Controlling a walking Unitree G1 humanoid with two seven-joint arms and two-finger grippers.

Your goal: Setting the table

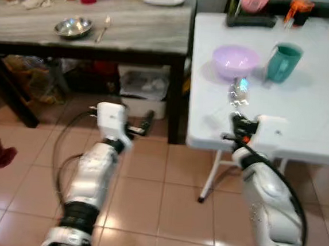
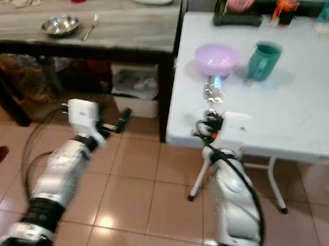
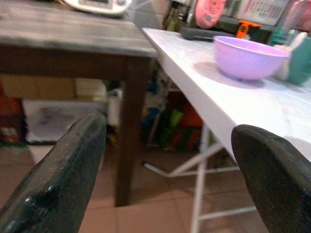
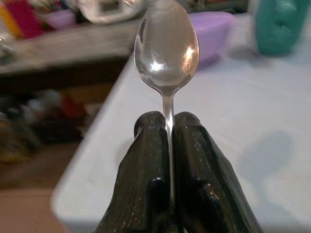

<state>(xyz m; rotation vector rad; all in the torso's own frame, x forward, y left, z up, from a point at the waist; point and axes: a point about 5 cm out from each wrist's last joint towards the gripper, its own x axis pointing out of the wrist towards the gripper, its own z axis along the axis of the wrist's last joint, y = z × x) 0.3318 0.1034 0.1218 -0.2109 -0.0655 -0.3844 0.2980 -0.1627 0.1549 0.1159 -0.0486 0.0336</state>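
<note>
Right gripper (image 4: 169, 145) had its jaws pressed together on the thin neck of a metal spoon (image 4: 166, 51), pinching the handle between the two black fingers (image 4: 146, 160). Bowl of the spoon stood clear ahead of the fingertips, over the near part of the white folding table (image 1: 303, 118).

Left gripper (image 3: 165, 160) hung off to the side at the table's near corner, jaws spread wide with nothing between them (idle, by the look of it).

Beyond the spoon tip: a lilac bowl (image 1: 235, 60), and just beside it a teal mug (image 1: 284, 62). Further off, on the wooden side table (image 1: 132, 28), a small steel bowl (image 1: 73, 27) with a fork (image 1: 102, 29) just beside it.

Risks, as judged: the grip was on a narrow, smooth stem only, so the spoon could pivot or slip between the pads if lowered fast or knocked on the tabletop. Pushed too far forward, the tip would strike the lilac bowl and shove it toward the mug. Let go while well above the surface, the spoon might bounce toward the near edge and drop to the tiled floor (image 1: 146, 202).

Spoon's long axis ran in line with the fingers, handle end buried in the jaws, bowl end pointing away from the robot toward the lilac bowl; concave face showed to the wrist camera.
</note>
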